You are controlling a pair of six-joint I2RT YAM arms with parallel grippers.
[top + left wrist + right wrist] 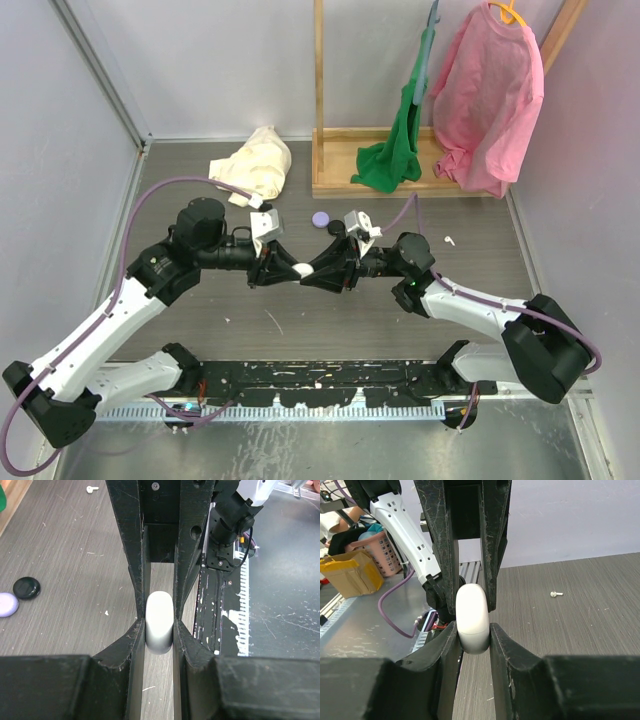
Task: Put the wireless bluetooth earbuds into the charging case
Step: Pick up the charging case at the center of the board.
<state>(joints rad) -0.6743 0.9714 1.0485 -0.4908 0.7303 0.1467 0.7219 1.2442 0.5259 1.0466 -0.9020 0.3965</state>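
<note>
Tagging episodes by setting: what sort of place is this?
Probably a lab data-collection cell, not a home: plain grey partition walls box in the table, a wooden rack of prop clothes stands at the back, and a cardboard box and pink basket sit outside.

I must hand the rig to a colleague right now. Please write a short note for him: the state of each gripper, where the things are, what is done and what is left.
Left gripper: shut on the charging case.
Right gripper: shut on the same case from the opposite side.
Things: one earbud lies on the table, to the right of the grippers. No second earbud is in view.
Done: both arms hold the case. No open lid shows.
Left: open the case, pick up the earbud, seat it, then find and seat the other.
</note>
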